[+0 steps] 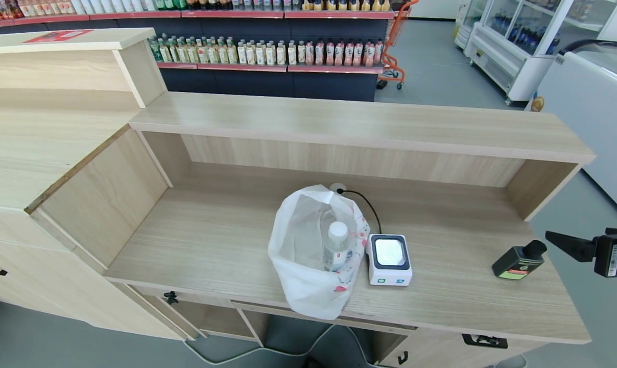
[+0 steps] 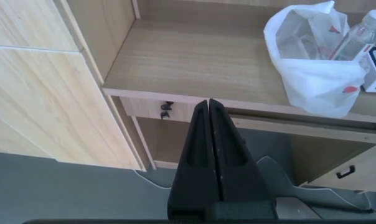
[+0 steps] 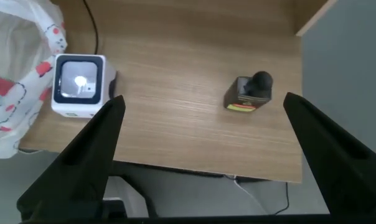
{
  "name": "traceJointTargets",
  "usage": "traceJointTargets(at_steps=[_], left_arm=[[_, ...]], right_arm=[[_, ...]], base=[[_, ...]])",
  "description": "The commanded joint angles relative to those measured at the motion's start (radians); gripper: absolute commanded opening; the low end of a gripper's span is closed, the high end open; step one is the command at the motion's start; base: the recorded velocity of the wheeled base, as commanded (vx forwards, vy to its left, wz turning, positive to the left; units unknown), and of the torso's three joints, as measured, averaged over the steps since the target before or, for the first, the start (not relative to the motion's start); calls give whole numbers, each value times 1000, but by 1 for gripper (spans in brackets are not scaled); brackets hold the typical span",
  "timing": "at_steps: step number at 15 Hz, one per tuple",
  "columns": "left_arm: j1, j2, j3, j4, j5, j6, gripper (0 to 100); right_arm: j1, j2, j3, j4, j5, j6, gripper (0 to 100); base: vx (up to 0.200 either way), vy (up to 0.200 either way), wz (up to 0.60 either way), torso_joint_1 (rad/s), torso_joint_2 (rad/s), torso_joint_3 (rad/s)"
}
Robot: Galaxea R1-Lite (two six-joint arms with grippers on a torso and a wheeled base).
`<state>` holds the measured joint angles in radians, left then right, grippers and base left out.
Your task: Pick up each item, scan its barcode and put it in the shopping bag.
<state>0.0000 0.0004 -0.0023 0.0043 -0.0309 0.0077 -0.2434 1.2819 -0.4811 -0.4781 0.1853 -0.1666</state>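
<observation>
Small dark green bottle with black cap and red-and-green label stands upright near the right end of the light wood counter. Can't tell where its barcode sits.

My right gripper is spread wide with nothing between the fingers. It hangs just off the counter's right edge, near the bottle and not touching it. Its body is cut off in the head view.

White box scanner with glass top sits mid-counter near the front edge, well apart from the dark bottle. Its black cable runs to the back of the counter.

White plastic shopping bag with red print stands open just beside the scanner; can't tell if they touch. The bag's bottom overhangs the front edge. Inside is a clear plastic bottle with white cap, its lower part veiled by the film.

My left gripper is pressed closed and empty, out in front of the counter's front edge toward its left end.
</observation>
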Motion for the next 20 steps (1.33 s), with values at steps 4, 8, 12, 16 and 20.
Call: traceJointTargets(at_steps=[4, 8, 12, 16, 20], left_arm=[[0, 0, 1, 0, 0, -2, 0], [0, 1, -1, -1, 0, -2, 0], [0, 1, 1, -1, 0, -2, 0], [0, 1, 1, 0, 0, 0, 0], [0, 1, 1, -1, 0, 0, 0]], right_arm=[[3, 16, 29, -1, 5, -2, 100], [3, 24, 55, -1, 9, -11, 100], [6, 30, 61, 1, 14, -45, 100], [12, 33, 90, -1, 14, -45, 100], [12, 43, 101, -1, 11, -48, 100]], base=[[0, -200, 0, 0, 1, 2], [0, -150, 0, 4, 2, 1], [0, 0, 0, 0, 0, 0], [0, -200, 0, 1, 1, 2], [0, -150, 0, 8, 8, -2]])
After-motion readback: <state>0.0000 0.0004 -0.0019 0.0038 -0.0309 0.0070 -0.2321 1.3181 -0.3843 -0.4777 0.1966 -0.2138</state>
